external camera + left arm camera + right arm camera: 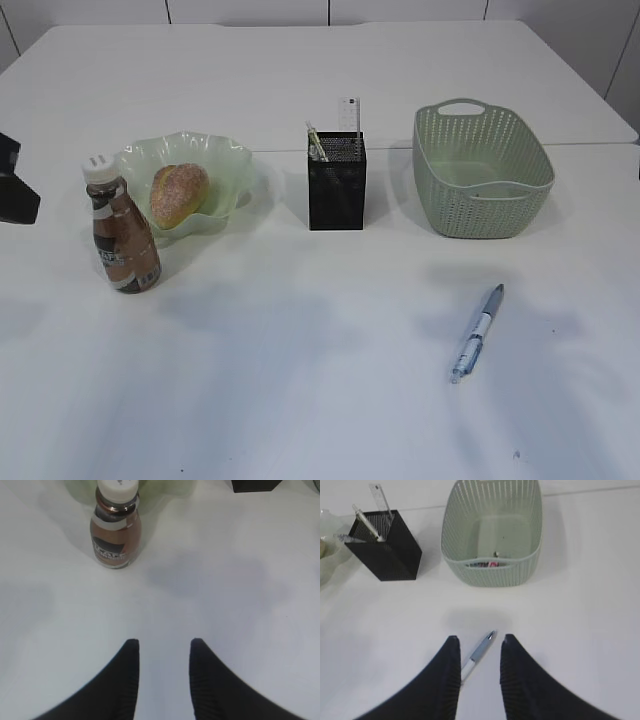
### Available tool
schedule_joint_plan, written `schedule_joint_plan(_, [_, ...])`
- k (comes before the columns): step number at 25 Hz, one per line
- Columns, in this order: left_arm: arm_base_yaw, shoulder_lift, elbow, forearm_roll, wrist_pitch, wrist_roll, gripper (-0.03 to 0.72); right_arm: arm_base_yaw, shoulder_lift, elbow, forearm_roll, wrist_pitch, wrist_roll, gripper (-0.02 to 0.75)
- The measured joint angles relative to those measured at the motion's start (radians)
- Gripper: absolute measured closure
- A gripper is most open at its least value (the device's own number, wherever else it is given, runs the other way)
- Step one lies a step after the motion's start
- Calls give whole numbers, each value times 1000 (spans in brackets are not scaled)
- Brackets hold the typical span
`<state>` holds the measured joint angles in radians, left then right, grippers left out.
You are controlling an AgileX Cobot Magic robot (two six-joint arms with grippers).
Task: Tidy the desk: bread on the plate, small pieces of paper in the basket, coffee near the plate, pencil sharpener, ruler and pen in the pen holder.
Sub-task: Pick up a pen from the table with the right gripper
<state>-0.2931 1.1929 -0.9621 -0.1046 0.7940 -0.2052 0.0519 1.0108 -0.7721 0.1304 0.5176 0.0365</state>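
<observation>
The bread [180, 193] lies on the pale green plate [225, 160]. The coffee bottle [122, 230] stands upright just in front of the plate's left side. The black mesh pen holder [336, 190] holds the clear ruler [348, 115] and a pale slim stick. The blue-grey pen [478, 332] lies on the table at the front right. My right gripper [477, 640] is open above the pen [479, 652], which shows between its fingers. My left gripper [162, 645] is open and empty over bare table, with the bottle [116, 527] ahead to the left. No pencil sharpener shows.
The green basket [480, 215] stands right of the pen holder, and small pieces of paper [485, 564] lie inside it at its near wall. A dark part of the left arm [15, 190] shows at the exterior view's left edge.
</observation>
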Motion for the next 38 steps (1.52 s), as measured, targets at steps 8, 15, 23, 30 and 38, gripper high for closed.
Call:
schedule_joint_plan(8, [0, 0, 0, 0, 0, 0, 449, 0, 0, -58, 35, 271, 2, 503])
schedule_joint_plan(15, [0, 0, 0, 0, 10, 6, 449, 0, -3, -105, 47, 421, 2, 503])
schedule_joint_plan(23, [0, 0, 0, 0, 37, 36, 449, 0, -3, -119, 82, 531, 2, 503])
schedule_joint_plan(30, [0, 0, 0, 0, 59, 37, 449, 0, -3, -119, 101, 622, 8, 503])
schedule_joint_plan(38, [0, 0, 0, -1, 80, 37, 449, 0, -3, -119, 157, 709, 76, 503])
